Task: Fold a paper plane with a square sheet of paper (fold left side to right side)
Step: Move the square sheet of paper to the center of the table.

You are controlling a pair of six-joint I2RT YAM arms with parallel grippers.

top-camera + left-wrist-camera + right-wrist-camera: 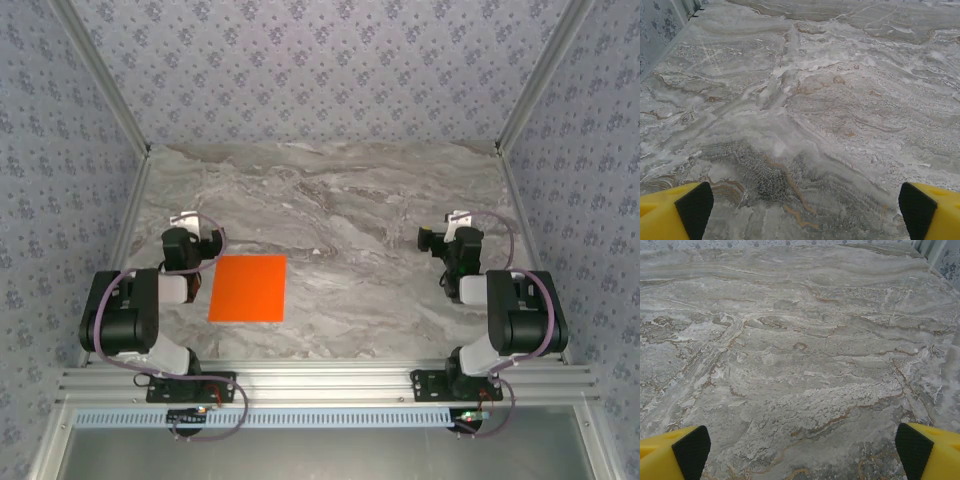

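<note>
The sheet of paper (248, 288) is bright orange and lies flat and unfolded on the marble table, near the front edge and just right of the left arm. My left gripper (192, 226) rests back by its base, to the upper left of the sheet and apart from it. In the left wrist view the left gripper (805, 212) is open, its yellow fingers (690, 210) spread wide over bare marble. My right gripper (452, 232) sits far right of the paper. It too is open (802, 452), with nothing between its black pads (912, 450).
The grey marble tabletop (350, 200) stretches back to patterned walls on three sides, with metal posts (530, 90) at the corners. An aluminium rail (330, 385) runs along the front edge, carrying both arm bases.
</note>
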